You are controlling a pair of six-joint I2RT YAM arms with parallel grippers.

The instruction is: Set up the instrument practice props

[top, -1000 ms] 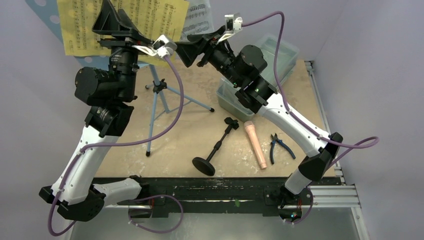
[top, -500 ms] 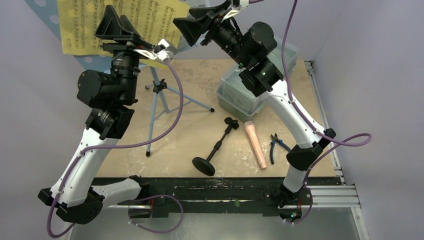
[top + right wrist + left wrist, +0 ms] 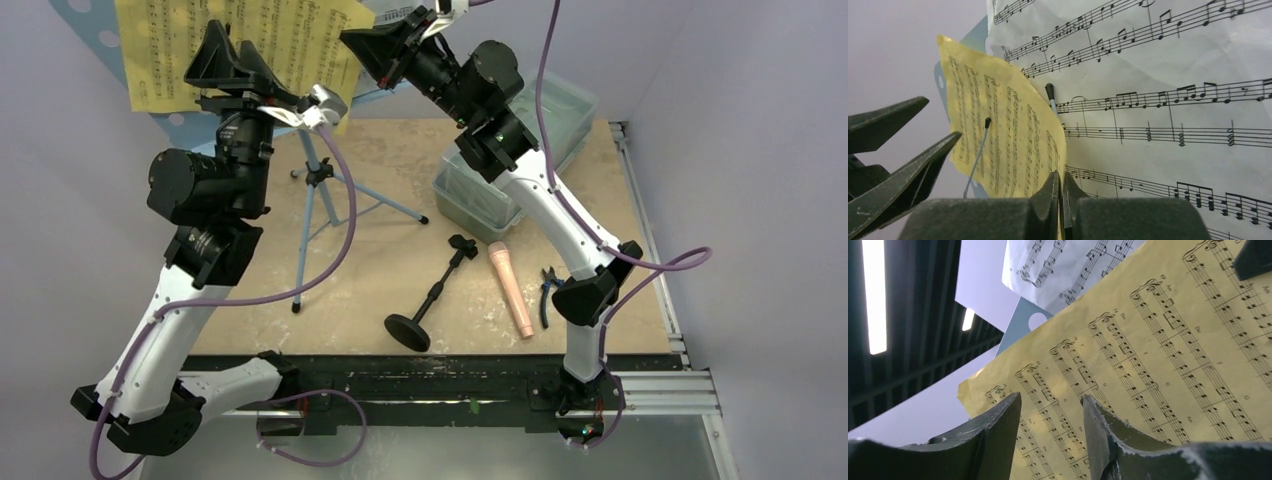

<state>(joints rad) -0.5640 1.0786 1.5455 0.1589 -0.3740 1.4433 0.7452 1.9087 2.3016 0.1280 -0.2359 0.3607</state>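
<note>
The yellow music sheet leans on the light blue music stand at the back left. My right gripper is raised to the sheet's right edge and, in the right wrist view, the right gripper is shut on the edge of the yellow sheet. The white music sheet lies behind it. My left gripper stands open in front of the yellow sheet, with nothing between its fingers. On the table lie the black mic stand and the peach-pink toy microphone.
A clear lidded box sits at the back right under the right arm. Blue-handled pliers lie right of the microphone. The stand's tripod legs spread across the table's left middle. A thin retainer wire crosses the yellow sheet.
My right gripper rose toward the stand's top, moved left to the yellow sheet's right edge and closed on it. The left arm shifted only slightly and stays open.
</note>
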